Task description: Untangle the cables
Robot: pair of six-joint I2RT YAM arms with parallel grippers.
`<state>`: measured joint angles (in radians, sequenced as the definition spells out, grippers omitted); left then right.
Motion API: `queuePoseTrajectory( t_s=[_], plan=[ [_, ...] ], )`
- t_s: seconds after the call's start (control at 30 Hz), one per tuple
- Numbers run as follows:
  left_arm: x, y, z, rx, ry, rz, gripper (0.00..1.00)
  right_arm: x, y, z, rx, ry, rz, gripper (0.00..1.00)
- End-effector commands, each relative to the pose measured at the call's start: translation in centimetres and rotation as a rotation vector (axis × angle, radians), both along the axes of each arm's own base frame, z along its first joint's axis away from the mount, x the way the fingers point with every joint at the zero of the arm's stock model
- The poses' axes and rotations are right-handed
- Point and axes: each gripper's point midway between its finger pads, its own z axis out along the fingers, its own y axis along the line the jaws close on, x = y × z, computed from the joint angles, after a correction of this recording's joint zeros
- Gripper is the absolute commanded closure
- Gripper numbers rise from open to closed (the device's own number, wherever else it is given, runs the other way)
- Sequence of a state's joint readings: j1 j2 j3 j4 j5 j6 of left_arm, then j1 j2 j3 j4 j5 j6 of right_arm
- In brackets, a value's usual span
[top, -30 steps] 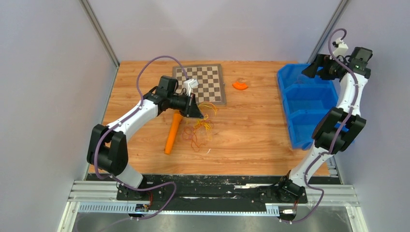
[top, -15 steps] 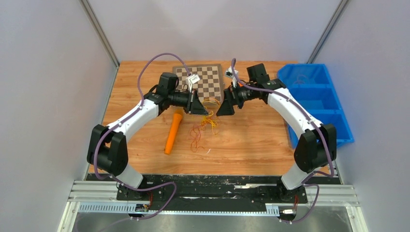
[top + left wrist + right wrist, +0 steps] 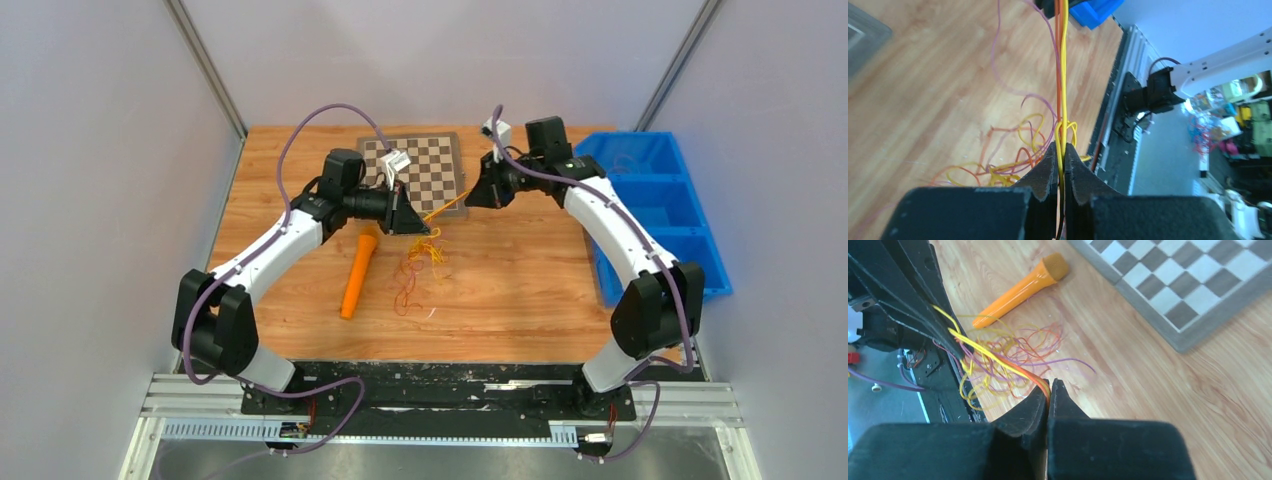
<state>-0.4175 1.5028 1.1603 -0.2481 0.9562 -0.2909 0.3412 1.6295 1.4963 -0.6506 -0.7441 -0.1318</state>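
The cables point(image 3: 415, 268) are thin yellow, orange and reddish strands, partly in a loose tangle on the wooden table. A few strands point(image 3: 447, 210) run taut between the two grippers above the table. My left gripper point(image 3: 425, 232) is shut on yellow and orange strands point(image 3: 1062, 75), its jaws point(image 3: 1060, 150) pressed together around them, with the tangle point(image 3: 998, 167) below. My right gripper point(image 3: 470, 198) is shut on the other end, and orange-yellow strands point(image 3: 998, 360) enter its closed tips point(image 3: 1049, 385).
An orange toy microphone point(image 3: 358, 275) lies left of the tangle. A chessboard point(image 3: 420, 172) lies behind the grippers. A blue compartment bin point(image 3: 650, 210) stands at the right edge.
My right arm swung from over the blue bin to the table's middle, shut on strands beside the left gripper and drew back right, pulling them taut. The left gripper stayed shut.
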Motion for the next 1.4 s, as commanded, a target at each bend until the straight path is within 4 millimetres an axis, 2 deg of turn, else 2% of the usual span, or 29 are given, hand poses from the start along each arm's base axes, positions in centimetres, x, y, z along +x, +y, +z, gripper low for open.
queuePoseTrajectory(
  t_s=[0.0, 0.13, 0.17, 0.27, 0.5, 0.57, 0.73, 0.8, 0.9, 1.03, 1.23, 1.37],
  plan=[
    [-1.5, 2.3, -2.2, 0.057, 0.024, 0.014, 0.98, 5.6, -8.3, 8.2, 0.012, -0.261, -0.288, 1.0],
    [-1.6, 3.7, -4.0, 0.107, 0.048, 0.04, 0.98, 6.5, -12.8, 12.3, 0.051, -0.339, -0.374, 1.0],
    [-1.5, 4.1, -4.3, 0.119, 0.052, 0.054, 0.98, 6.9, -14.7, 13.4, 0.056, -0.361, -0.416, 1.0],
    [-1.4, 5.3, -5.6, 0.157, 0.046, 0.073, 0.98, 7.1, -17.8, 16.7, 0.1, -0.409, -0.469, 1.0],
    [-1.9, 6.6, -8.1, 0.233, 0.051, 0.074, 1.0, 6.5, -21.6, 23.8, 0.143, -0.556, -0.533, 1.0],
    [-1.9, 7.0, -8.9, 0.264, 0.05, 0.082, 1.0, 6.2, -22.9, 26.4, 0.168, -0.601, -0.572, 1.0],
    [-1.9, 8.3, -10.8, 0.341, 0.055, 0.1, 1.0, 6.2, -27.2, 31.7, 0.181, -0.739, -0.67, 1.0],
    [-2.2, 8.7, -11.6, 0.368, 0.065, 0.098, 1.0, 6.3, -28.7, 33.1, 0.2, -0.757, -0.702, 1.0],
    [-2.4, 9.0, -12.5, 0.388, 0.073, 0.095, 1.0, 6.4, -29.9, 34.0, 0.223, -0.759, -0.718, 1.0],
    [-2.2, 9.0, -12.4, 0.388, 0.067, 0.098, 1.0, 6.6, -30.7, 33.6, 0.214, -0.766, -0.724, 1.0],
    [-1.5, 8.4, -10.8, 0.352, 0.049, 0.105, 1.0, 6.9, -33.8, 31.4, 0.201, -0.718, -0.762, 1.0],
    [-1.1, 8.0, -9.9, 0.326, 0.045, 0.105, 1.0, 6.9, -35.1, 29.5, 0.235, -0.635, -0.745, 1.0]
  ],
)
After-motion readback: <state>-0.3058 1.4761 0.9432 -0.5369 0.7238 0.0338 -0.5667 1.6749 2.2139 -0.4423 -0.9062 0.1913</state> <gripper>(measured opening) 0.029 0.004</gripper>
